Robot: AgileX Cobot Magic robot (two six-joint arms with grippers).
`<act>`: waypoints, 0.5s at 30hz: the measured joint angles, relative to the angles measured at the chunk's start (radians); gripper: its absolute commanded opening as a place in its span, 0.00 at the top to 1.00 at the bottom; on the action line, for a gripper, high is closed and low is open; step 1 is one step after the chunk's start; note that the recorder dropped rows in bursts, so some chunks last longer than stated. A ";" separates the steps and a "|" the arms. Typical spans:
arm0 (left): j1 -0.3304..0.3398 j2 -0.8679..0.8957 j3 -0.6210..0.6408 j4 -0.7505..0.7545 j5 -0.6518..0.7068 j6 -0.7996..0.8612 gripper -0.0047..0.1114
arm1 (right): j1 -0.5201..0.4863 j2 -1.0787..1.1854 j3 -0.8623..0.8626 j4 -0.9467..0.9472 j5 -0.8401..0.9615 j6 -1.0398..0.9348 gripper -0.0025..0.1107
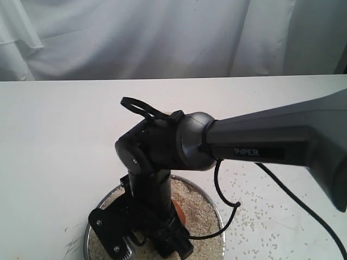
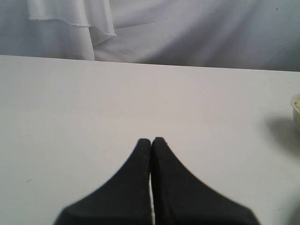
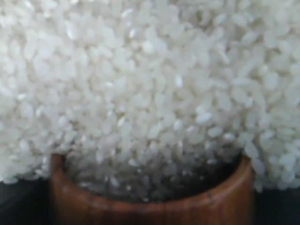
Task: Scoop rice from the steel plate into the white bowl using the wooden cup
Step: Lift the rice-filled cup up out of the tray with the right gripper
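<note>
Fingers of right gripper point(image 1: 174, 219) clamped on wooden cup point(image 3: 150, 206), mouth tipped into rice point(image 3: 140, 93) heaped on steel plate point(image 1: 212, 201). Loose grains point(image 1: 260, 216) on table point(image 1: 54, 135) beside plate. Left gripper point(image 2: 151, 140) pinched closed, tips touching, above bare table; white bowl point(image 2: 296, 105) near it, only rim sliver visible.

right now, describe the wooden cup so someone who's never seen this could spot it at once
Start at the wide round steel plate low in the exterior view, heaped with rice. The black arm reaches down into it, and the wooden cup lies there, mouth pushed into the grains. It is the only glossy reddish-brown thing amid pale rice and silver rim.
</note>
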 measured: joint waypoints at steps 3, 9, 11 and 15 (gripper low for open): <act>0.000 0.000 0.000 0.000 0.000 0.000 0.96 | -0.021 0.000 0.000 0.088 -0.023 -0.040 0.98; 0.000 0.000 0.000 0.000 0.000 0.000 0.96 | -0.049 0.000 0.000 0.167 -0.027 -0.051 0.98; 0.000 0.000 0.000 0.000 0.000 0.000 0.96 | -0.068 0.000 0.000 0.212 -0.023 -0.058 0.98; 0.000 0.000 0.000 0.000 0.000 0.000 0.96 | -0.120 0.008 0.000 0.341 0.023 -0.132 0.98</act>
